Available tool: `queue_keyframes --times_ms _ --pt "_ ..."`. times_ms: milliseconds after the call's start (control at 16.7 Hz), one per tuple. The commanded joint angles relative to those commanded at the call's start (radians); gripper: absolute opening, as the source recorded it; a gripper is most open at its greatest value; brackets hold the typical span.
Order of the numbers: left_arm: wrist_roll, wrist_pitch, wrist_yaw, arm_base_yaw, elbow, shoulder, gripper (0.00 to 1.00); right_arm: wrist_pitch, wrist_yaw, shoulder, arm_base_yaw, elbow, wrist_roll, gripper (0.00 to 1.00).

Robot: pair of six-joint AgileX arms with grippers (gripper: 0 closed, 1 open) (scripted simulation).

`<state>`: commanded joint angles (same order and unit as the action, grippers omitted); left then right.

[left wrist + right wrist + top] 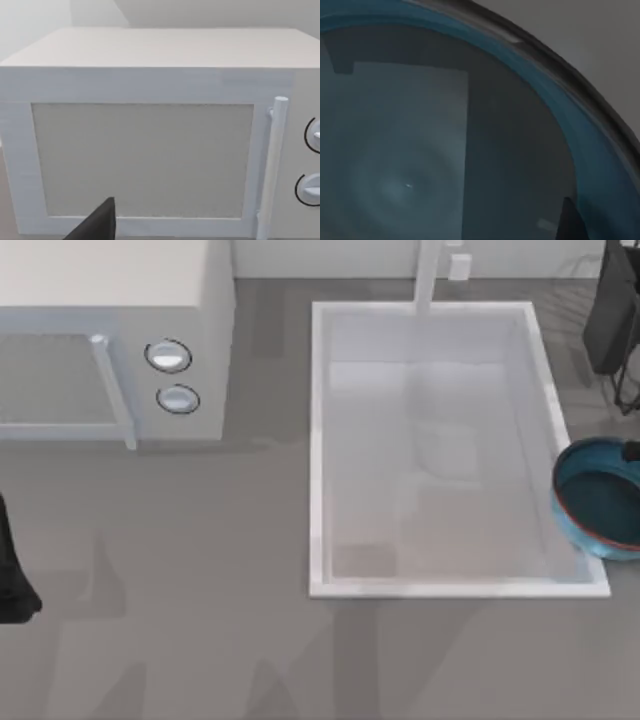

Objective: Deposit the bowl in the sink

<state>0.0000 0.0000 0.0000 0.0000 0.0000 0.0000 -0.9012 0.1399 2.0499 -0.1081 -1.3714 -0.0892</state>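
- Round blue glazed bowl with reddish-brown rim (pixel 598 498) overlaps the right rim of the large white rectangular sink (pixel 318 440), at the table's right edge
- Right gripper (pixel 632 451) sits at the bowl's far rim; whether it grips, I cannot tell; the sink floor lies leftward
- Left arm (pixel 12 570) is parked far left, facing the white microwave (pixel 150 130)

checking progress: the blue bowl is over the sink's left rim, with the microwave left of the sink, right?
Not quite: in the top view the bowl overlaps the sink's right rim, not the left. The microwave does stand left of the sink.

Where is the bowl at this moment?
In the top view the bowl is at the table's right edge, overlapping the right rim of the sink, partly cut off by the picture's edge.
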Motion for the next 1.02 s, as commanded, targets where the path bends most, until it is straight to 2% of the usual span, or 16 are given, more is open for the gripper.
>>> queue_keyframes --times_ms 180,600,1020 --pt "0.000 0.000 0.000 0.000 0.000 0.000 1.00 -0.101 0.001 -0.013 -0.001 -0.098 -0.003 0.00" --pt "0.000 0.000 0.000 0.000 0.000 0.000 1.00 -0.494 0.001 -0.067 -0.004 -0.392 -0.004 0.00" --pt "0.000 0.000 0.000 0.000 0.000 0.000 1.00 -0.548 0.001 -0.097 -0.001 -0.446 -0.004 0.00"
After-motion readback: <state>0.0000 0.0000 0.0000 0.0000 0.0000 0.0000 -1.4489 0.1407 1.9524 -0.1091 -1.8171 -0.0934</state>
